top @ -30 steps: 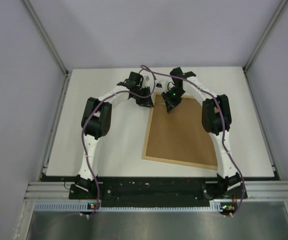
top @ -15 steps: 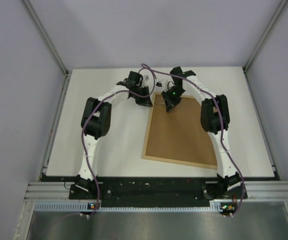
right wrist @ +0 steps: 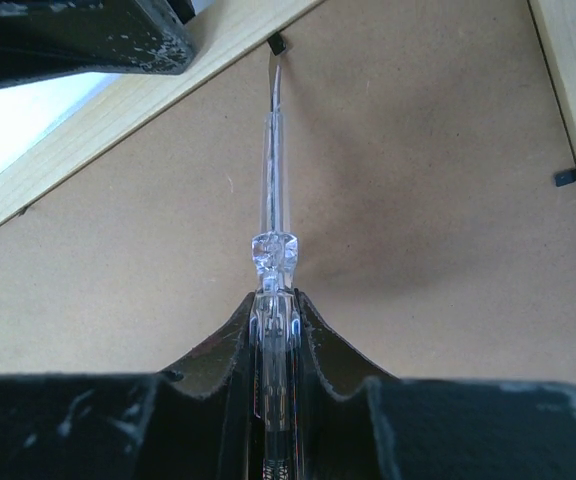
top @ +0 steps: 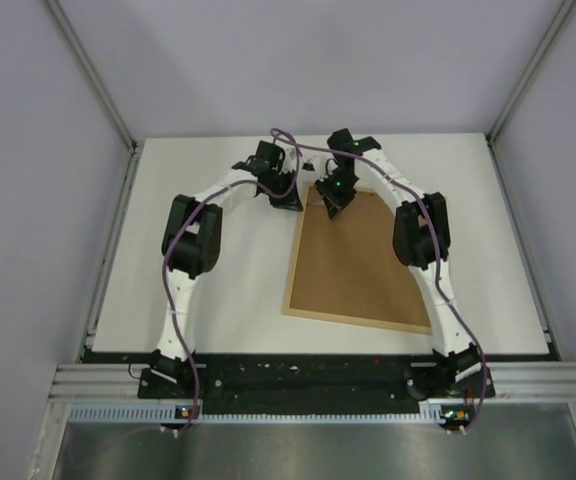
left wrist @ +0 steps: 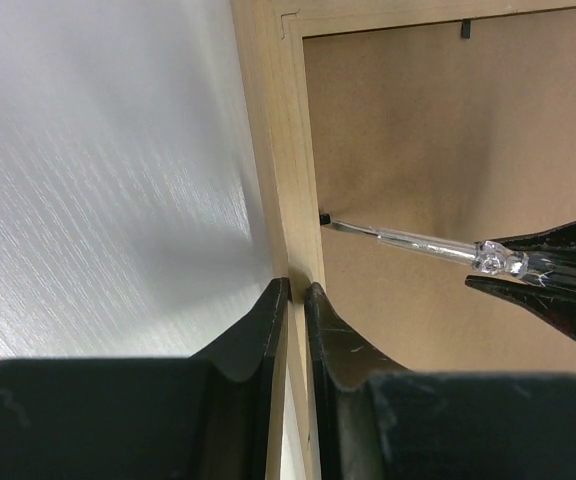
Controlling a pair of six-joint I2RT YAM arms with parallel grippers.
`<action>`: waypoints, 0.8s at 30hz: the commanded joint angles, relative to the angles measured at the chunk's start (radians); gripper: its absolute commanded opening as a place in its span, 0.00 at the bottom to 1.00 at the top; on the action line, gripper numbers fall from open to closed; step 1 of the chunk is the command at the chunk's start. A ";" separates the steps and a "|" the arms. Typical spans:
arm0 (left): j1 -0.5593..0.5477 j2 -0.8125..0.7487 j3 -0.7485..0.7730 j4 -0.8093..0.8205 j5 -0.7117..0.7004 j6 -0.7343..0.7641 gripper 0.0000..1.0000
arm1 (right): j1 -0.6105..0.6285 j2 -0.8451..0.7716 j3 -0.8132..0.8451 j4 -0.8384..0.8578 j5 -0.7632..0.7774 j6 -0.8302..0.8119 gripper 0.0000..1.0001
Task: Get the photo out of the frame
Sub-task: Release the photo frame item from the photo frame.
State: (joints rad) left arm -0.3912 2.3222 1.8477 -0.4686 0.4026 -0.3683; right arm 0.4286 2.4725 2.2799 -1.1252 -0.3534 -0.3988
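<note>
The right gripper (right wrist: 271, 300) clenched a clear screwdriver (right wrist: 271, 215), its tip at a black tab (right wrist: 276, 44) at top centre. The left gripper (left wrist: 296, 290), nearly closed, held the left rail of the frame (left wrist: 290, 150), which lay back-up right of centre in the top view.

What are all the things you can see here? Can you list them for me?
frame: one, light wood, lying back side up on the table's right half.
backing board: one, brown, filling the frame's back.
clips: at least two, small and black, on the frame's inner edge.
screwdriver: one, clear, its tip at a clip on the frame's left rail.
photo: none showing from this side.
table: one, white, under everything.
cables: purple, running along both arms.
left gripper: one, black, jaws nearly together at the frame's left rail.
right gripper: one, black, holding the screwdriver.
</note>
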 commanded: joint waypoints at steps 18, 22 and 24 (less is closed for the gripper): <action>-0.087 0.057 -0.016 -0.016 0.059 0.035 0.04 | 0.271 0.049 0.151 0.197 0.151 -0.107 0.00; -0.092 0.065 -0.013 -0.018 0.054 0.034 0.04 | 0.298 0.049 0.151 0.197 0.177 -0.132 0.00; -0.095 0.069 -0.010 -0.019 0.053 0.032 0.04 | 0.328 0.045 0.151 0.199 0.204 -0.156 0.00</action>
State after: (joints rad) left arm -0.3866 2.3222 1.8477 -0.4698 0.3943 -0.3981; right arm 0.5472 2.4912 2.3791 -1.1683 -0.0608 -0.4004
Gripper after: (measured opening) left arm 0.135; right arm 0.149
